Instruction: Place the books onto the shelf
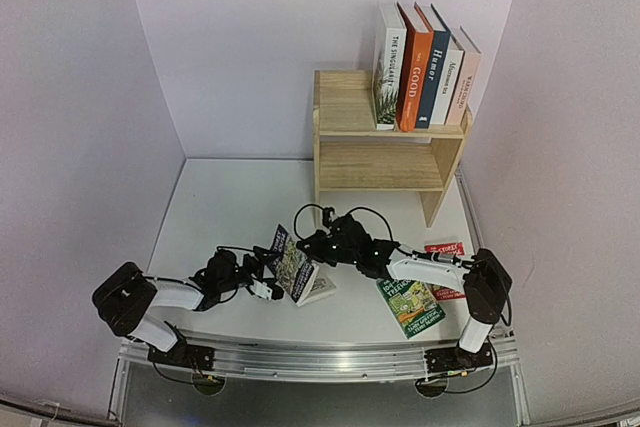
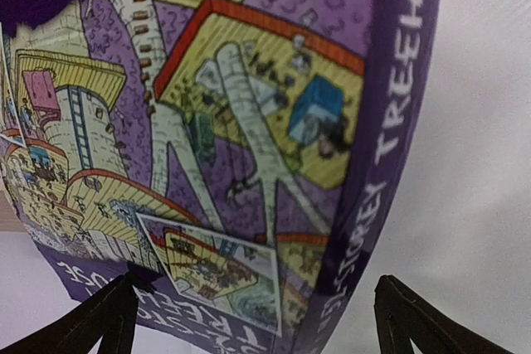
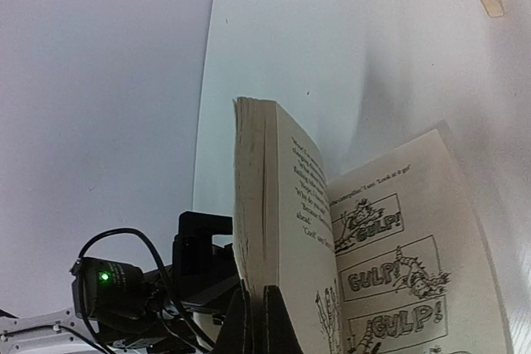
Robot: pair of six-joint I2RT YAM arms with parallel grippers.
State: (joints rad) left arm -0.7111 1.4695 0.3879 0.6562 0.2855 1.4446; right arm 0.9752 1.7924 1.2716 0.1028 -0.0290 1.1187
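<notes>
Shelf (image 1: pixel 385 165) of pale raw wood, purple paperback (image 2: pixel 249 138) with glossy card cover, its pages (image 3: pixel 377 288) matt cream paper, worktop (image 1: pixel 230 207) smooth white.

A white table (image 1: pixel 230 207) stands enclosed by pale lilac walls (image 1: pixel 250 37), a metal rail (image 1: pixel 320 359) along its near edge.

Pale lilac panels (image 1: pixel 250 37) on three sides, white tabletop (image 1: pixel 220 207), perhaps an aluminium rail (image 1: pixel 320 359) in front.

Soft even light, blurred close-ups, wide-angle distortion
</notes>
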